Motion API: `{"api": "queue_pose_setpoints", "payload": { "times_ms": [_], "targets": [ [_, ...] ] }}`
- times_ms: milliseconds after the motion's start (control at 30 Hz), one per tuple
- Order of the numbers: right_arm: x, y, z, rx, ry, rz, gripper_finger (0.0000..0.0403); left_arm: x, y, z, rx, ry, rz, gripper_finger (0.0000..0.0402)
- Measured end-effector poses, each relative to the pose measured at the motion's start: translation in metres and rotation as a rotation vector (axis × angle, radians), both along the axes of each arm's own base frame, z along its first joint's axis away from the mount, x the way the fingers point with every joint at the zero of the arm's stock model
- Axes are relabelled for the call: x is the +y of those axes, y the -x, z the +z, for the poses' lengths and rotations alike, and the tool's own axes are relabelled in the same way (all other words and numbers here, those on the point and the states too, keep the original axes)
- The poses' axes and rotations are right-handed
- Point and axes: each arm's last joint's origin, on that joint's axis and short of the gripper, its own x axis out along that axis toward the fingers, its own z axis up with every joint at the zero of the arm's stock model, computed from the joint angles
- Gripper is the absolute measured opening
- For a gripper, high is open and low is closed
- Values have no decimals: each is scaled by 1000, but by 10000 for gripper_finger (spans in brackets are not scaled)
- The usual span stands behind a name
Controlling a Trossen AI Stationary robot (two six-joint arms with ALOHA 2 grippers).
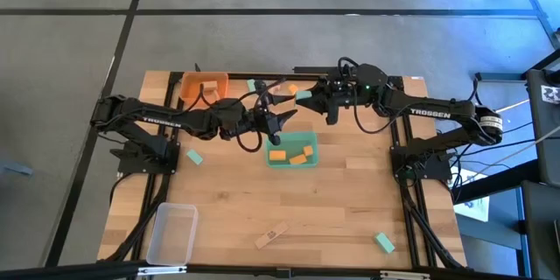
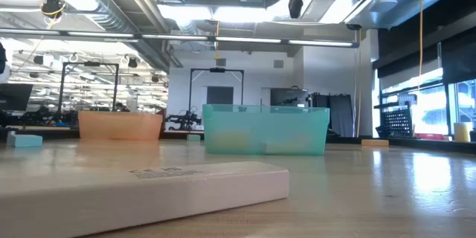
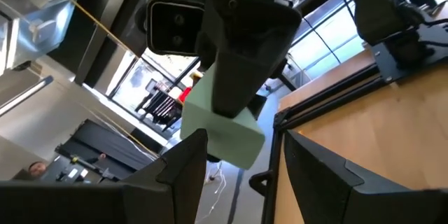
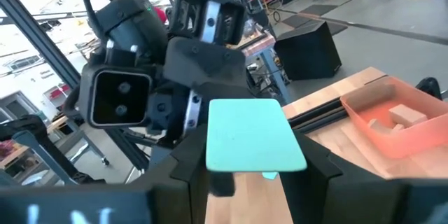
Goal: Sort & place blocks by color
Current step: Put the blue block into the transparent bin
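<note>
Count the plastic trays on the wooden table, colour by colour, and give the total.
Orange plastic tray: 1
Mint-green plastic tray: 1
Clear plastic tray: 1
Total: 3

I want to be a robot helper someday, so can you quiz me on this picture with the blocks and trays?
1. True or false: the green tray holds only green blocks.
2. Which gripper holds the mint-green block? A: the left gripper. B: the right gripper. C: neither.
3. How many orange blocks lie in the green tray?

Key:
1. False. The blocks in it are orange.
2. B. The left gripper is open, close by.
3. Three.
</note>
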Motion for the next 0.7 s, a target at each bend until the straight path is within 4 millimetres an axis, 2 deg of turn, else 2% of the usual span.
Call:
{"api": "queue_pose_setpoints", "payload": {
  "times_ms": [333,433,700],
  "targets": [
    [-6,3,0,-1,13,44,131,0,0,0,5,-2,6,181],
    [-8,4,0,-1,14,72,131,1,0,-5,58,-4,29,181],
    [-10,6,0,-2,19,143,131,6,4,-14,174,-32,217,181]
  ]
}}
